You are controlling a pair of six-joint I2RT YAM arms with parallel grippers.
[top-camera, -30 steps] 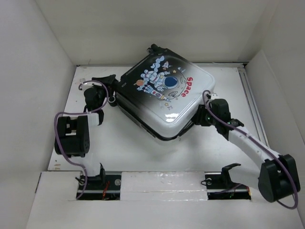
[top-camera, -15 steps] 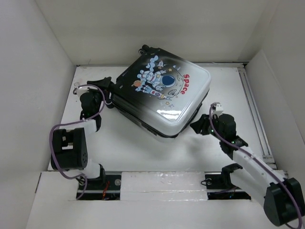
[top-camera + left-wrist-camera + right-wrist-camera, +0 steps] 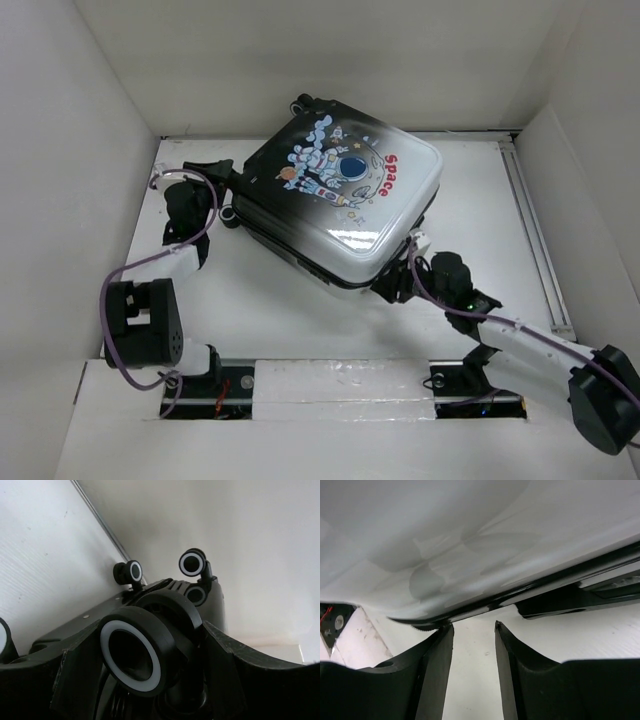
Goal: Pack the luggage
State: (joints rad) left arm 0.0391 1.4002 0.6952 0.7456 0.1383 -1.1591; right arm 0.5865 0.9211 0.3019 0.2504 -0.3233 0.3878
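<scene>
Luggage [image 3: 340, 200] lies closed, astronaut print up, on the table [image 3: 260, 310], nudged slightly toward its wheel end over the last second. Left gripper [image 3: 228, 195] hasn't moved off that end: jaws part-way closed round a caster wheel [image 3: 137, 657], apparently touching both sides. The real change is the right gripper [image 3: 392, 285]. It has left the luggage's right side and moved across to its near corner, jaws about half open with nothing in them, tips just short of the dark seam between the shells. My read: left is bracing, right is lining up on the seam, so closing or zipping is next, not loading
</scene>
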